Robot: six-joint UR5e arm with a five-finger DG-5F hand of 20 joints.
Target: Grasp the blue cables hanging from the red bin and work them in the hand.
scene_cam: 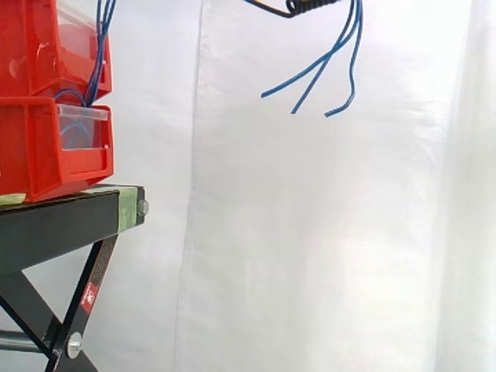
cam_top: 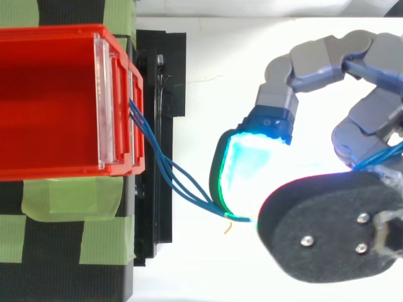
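Top view: blue cables (cam_top: 203, 198) run rightward into hand (cam_top: 280, 100).

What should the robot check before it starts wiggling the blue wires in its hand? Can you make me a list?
1. Has the hand got the blue cables? Ok: they run in under its glowing pad and are pinched there.
2. Do the cables come from the red bin? Ok: they leave its front.
3. Is there slack? Ok: they curve between bin and hand.
4. Are the loose ends free? Ok: they dangle before the white curtain, touching nothing.
5. Are the bins steady on the black stand? Ok.
6. Is the pinch tight enough? Cannot tell.
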